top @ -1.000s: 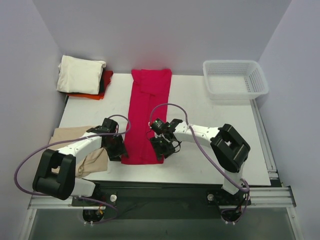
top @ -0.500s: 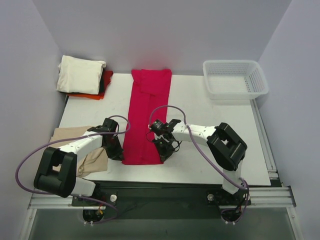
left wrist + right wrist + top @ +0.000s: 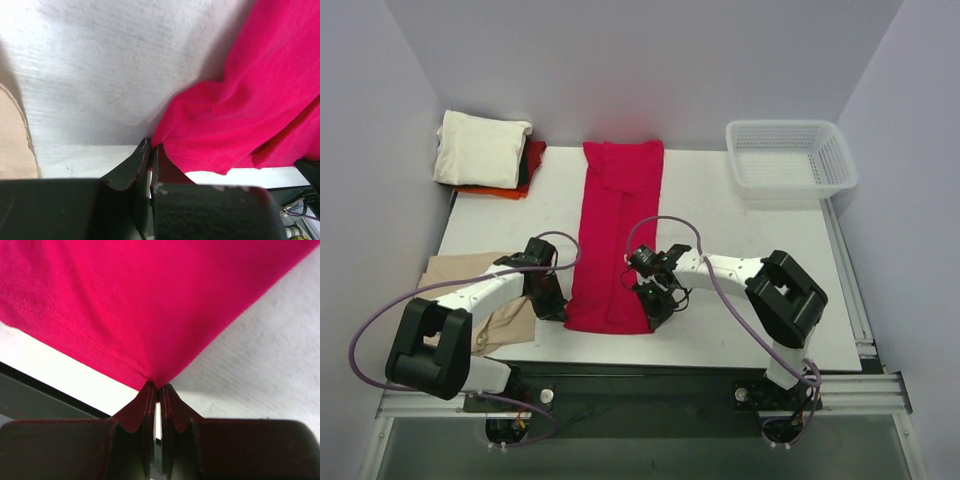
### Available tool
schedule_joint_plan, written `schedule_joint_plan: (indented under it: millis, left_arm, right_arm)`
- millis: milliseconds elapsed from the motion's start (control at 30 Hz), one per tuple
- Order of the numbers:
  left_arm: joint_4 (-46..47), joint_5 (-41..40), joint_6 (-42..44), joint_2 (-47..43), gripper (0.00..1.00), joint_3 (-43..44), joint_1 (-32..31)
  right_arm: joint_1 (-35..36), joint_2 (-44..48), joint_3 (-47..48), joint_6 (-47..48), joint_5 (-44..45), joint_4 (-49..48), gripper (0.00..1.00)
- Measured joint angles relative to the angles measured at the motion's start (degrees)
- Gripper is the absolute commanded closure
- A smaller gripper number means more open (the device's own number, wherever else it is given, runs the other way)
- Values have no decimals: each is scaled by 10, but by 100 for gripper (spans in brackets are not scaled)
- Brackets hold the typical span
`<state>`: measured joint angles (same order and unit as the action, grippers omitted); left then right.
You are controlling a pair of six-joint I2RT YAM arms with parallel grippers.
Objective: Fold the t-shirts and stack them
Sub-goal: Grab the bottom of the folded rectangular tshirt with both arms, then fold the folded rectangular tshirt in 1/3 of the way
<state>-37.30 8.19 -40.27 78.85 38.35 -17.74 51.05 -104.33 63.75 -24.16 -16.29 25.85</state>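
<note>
Crimson t-shirt [image 3: 617, 225], near hem corners clamped by the left gripper [image 3: 151, 148] and right gripper [image 3: 157, 388]: lifting both evenly, hem taut, toward the far end should fold it squarely.

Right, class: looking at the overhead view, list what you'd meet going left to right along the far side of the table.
stack of folded t-shirts → crimson t-shirt → white basket
</note>
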Motion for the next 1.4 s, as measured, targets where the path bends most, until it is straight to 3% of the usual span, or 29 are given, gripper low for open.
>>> schedule_joint_plan:
  millis: [500,867,1200,1400]
  left_arm:
    - [-50,54,-13,-100,100,-21,-7]
    - [-94,58,-52,-200,100,-50,-52]
    - [-106,-19,-62,-150,100,50,-104]
    - [-94,-63,-56,-93,100,130,-107]
  right_arm:
    - [28,96,-83,-31,4,-4,100]
    - [68,151,-106,-74,35,11,100]
    - [62,177,-27,-71,138,68,100]
    - [11,175,8,-56,180,80,100]
